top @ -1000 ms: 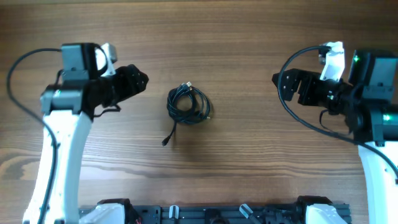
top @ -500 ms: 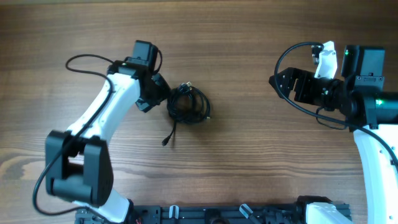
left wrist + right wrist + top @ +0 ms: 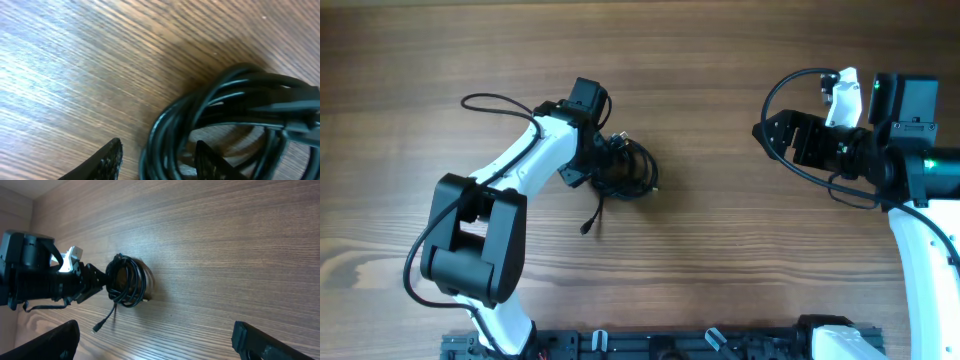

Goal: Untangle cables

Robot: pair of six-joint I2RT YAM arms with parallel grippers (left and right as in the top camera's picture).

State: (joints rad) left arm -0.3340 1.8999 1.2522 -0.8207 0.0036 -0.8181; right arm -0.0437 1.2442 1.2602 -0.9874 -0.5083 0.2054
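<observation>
From overhead, the cables (image 3: pixel 625 168) are seen coiled in the middle of the table (image 3: pixel 740 270), with the left claw (image 3: pixel 596 158) at the coil's edge. In the left wrist view its fingers are parted, several strands apparently lying between them. In the right wrist view the right claw (image 3: pixel 155 342) is spread, empty and well apart from the coil. If the whole bundle is clamped, the tangle may be dragged tighter.

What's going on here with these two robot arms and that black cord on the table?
The left end effector is at the left edge of a coiled bundle of thin black cables on the wooden table, fingers open around several strands, not yet clamped. One plug end trails loose from the coil. The right end effector hangs open well off to the right, touching nothing.
</observation>
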